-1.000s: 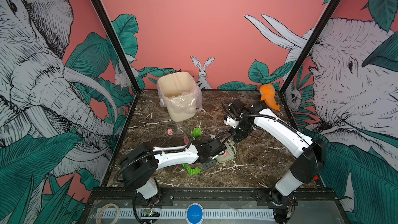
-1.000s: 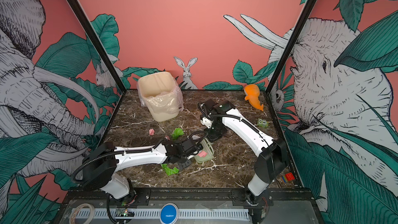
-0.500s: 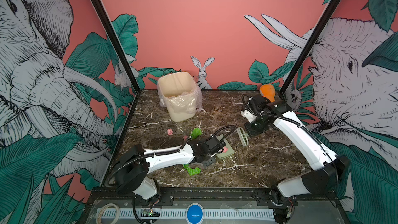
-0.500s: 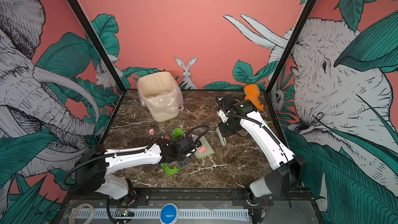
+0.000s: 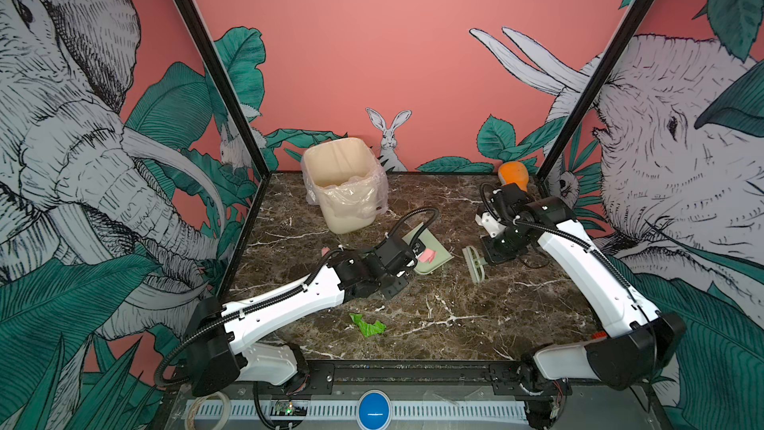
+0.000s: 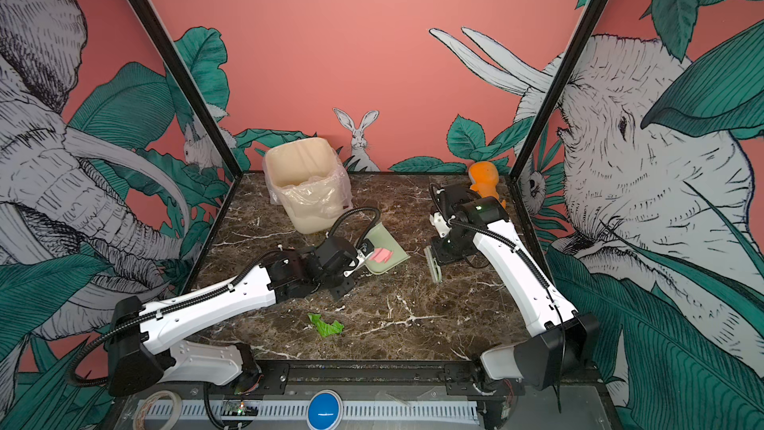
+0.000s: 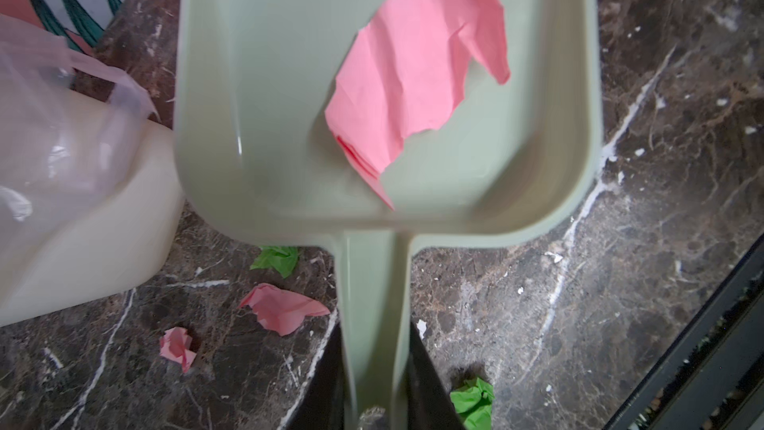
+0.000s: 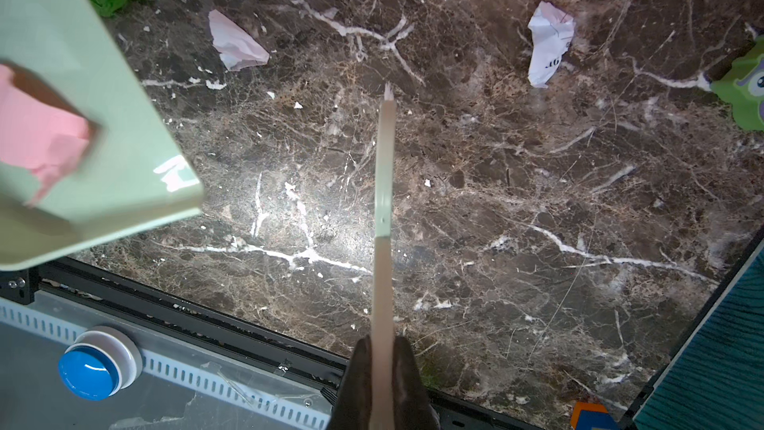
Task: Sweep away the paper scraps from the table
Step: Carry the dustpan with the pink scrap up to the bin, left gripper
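My left gripper (image 7: 375, 374) is shut on the handle of the pale green dustpan (image 7: 289, 117), held tilted above the table (image 5: 454, 324) beside the bin. A pink paper scrap (image 7: 417, 76) lies in the pan (image 5: 438, 260). Below it on the marble lie pink scraps (image 7: 281, 308) and green ones (image 7: 278, 260). Another green scrap (image 5: 368, 325) lies near the front. My right gripper (image 8: 382, 370) is shut on a thin pale brush (image 8: 383, 184), right of the pan (image 6: 395, 262) and apart from it. White scraps (image 8: 547, 41) lie beyond the brush.
A cream bin (image 5: 343, 188) lined with clear plastic stands at the back left. An orange whale toy (image 5: 512, 174) sits in the back right corner. A small green toy (image 8: 744, 88) lies by the right edge. The black frame and a blue button (image 5: 374, 409) border the front.
The right arm has pulled the brush away from the dustpan toward the right. The left gripper has lifted the pan with the pink scrap and swung it back toward the bin.
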{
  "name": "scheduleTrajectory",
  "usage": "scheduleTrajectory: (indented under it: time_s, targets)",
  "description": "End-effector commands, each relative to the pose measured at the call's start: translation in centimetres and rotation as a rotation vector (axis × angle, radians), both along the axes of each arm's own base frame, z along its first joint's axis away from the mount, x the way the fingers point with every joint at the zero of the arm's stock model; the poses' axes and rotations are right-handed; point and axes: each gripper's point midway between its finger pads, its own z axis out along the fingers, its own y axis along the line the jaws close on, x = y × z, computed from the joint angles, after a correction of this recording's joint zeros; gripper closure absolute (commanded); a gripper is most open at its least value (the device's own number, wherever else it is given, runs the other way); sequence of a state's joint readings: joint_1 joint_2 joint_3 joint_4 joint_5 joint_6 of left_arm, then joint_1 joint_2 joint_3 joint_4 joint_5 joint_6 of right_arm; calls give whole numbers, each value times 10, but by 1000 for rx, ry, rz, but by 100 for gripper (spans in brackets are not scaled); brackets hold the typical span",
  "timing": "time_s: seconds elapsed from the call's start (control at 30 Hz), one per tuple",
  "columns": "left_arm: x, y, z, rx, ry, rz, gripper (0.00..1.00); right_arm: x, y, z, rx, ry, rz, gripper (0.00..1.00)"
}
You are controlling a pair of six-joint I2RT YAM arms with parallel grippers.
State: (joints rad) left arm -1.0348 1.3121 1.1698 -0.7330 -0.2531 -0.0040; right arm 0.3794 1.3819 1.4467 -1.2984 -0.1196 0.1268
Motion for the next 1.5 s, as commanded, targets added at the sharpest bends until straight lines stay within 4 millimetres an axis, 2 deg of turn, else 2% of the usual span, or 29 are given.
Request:
scheduleTrajectory:
  time_s: [0.0,0.13,0.4,0.6,0.93,1.2,1.3,1.47]
  targets:
    - [1,22,26,27,1,38,96,-3,0,2,22,-10,9,100]
    - [12,36,53,36,-11,86,96,-3,0,2,31,-8,11,100]
    - [47,84,106,26,-41,249,96,-5,-2,5,45,-11,14,100]
    - [77,124,130,-5,-64,383,95,-5,-3,7,49,-9,15,100]
    - [115,191,144,-34,-84,571,94,-5,-3,11,53,-7,20,100]
    - [139,234,143,20,-116,660,94,-5,0,10,65,3,21,100]
    - [149,244,137,56,-99,677,95,-5,0,11,62,6,24,100]
    - [166,242,138,83,-100,645,94,-5,0,13,62,10,26,100]
